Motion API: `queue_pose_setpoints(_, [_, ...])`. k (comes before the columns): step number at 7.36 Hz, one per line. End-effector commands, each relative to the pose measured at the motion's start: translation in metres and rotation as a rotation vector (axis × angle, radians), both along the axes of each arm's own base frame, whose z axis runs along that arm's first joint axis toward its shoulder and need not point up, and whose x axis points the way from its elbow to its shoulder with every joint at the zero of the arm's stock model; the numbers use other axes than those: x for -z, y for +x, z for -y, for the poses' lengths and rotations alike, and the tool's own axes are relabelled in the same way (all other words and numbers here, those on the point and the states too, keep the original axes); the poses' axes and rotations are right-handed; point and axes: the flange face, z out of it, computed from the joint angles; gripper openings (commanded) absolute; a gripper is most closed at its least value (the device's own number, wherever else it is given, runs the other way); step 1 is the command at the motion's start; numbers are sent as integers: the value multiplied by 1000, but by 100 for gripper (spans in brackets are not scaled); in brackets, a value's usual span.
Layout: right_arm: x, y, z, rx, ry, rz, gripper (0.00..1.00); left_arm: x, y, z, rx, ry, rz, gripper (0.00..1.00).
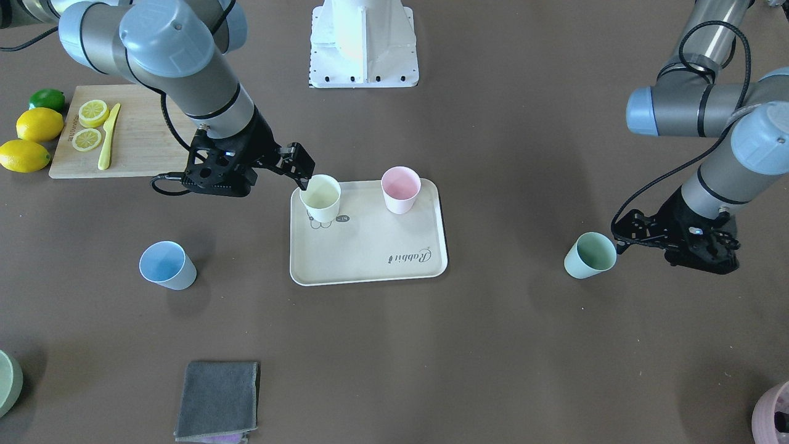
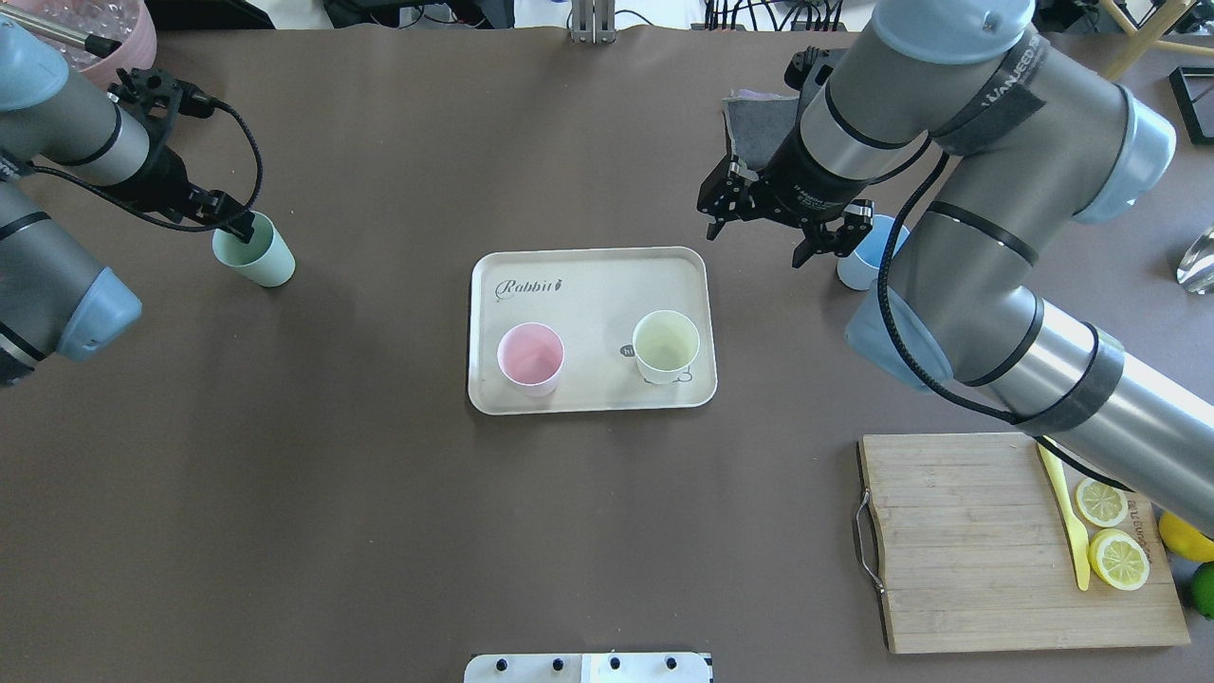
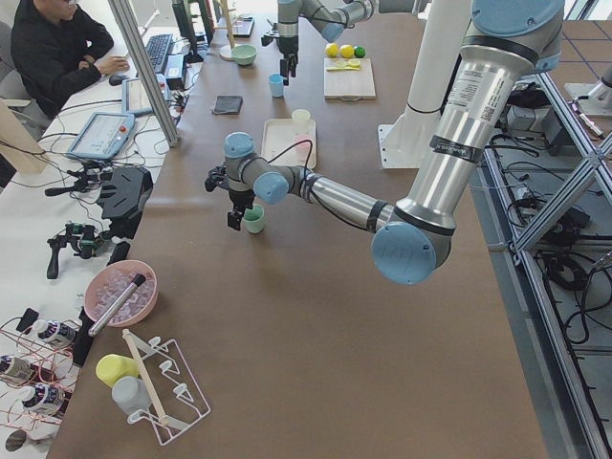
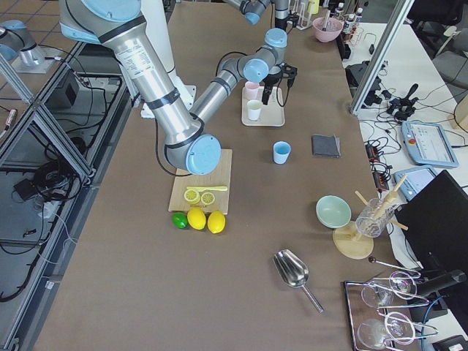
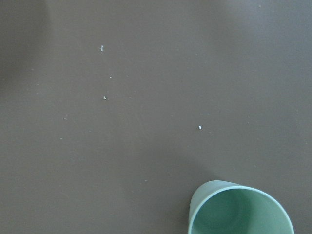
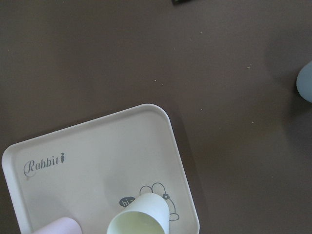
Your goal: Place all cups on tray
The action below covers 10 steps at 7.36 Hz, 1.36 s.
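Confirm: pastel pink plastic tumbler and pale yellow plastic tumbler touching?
Apart. Overhead exterior view shows bare cream tray between pastel pink tumbler and pale yellow tumbler.

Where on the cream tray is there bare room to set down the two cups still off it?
The long strip of the cream rectangular tray beside its Rabbit script is bare, across from the pastel pink plastic cup and pale yellow plastic cup. The gap between those two cups is tighter.

Tray (image 6: 97,161): "Rabbit" in script at far-left corner, tiny "hi" bubble at near right. Cutting board (image 2: 967,541) stamp too small to read.
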Motion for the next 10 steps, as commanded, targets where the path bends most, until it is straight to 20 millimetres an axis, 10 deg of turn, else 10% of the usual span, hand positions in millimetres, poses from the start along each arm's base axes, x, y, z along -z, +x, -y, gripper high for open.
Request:
queue_pose_setpoints(1, [-2, 38, 18, -4, -4, -9, 100, -20, 14, 1, -7, 2, -7, 67])
queue_pose_setpoints(2, [-2, 59, 26, -8, -11, -7, 100, -19, 15, 2, -11, 6, -6, 4])
queue_pose_setpoints(7, [-94, 141, 44, 69, 110, -102, 100, 37, -2, 25, 3, -22, -56, 0])
queue_pose_setpoints(10, [-159, 138, 34, 89, 154, -198, 100, 193, 16, 32, 96, -133, -96, 0])
